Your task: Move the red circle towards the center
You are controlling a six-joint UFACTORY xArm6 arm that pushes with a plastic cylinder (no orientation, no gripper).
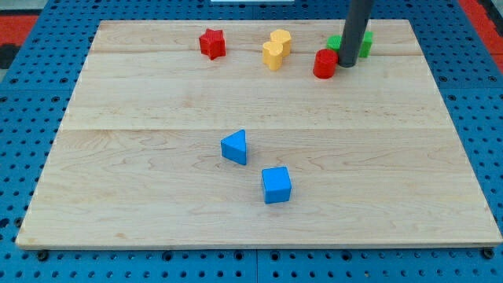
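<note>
- My tip, the lower end of a straight dark rod, comes down from the view's top edge and stands on the board near its upper right; it is a bare rod with nothing that opens, closes or grips
- The red circle, a short round cylinder block, sits just beside my tip on the view's left, touching it or nearly so; I cannot tell which
- This red block stands upright on a flat end, so its axis runs vertically; being round, it shows no facing direction
- It lies in the board's upper right area, well apart from the centre
- A green block sits just behind the rod, partly hidden, so its shape is unclear
- A yellow block with a curved, lobed outline lies near the red circle on the view's left
- A red star-shaped block sits further left along the top
- A blue triangular block lies near the centre, with a blue cube below and to its right
- All rest on a pale wooden board, which lies on a blue perforated surface
</note>
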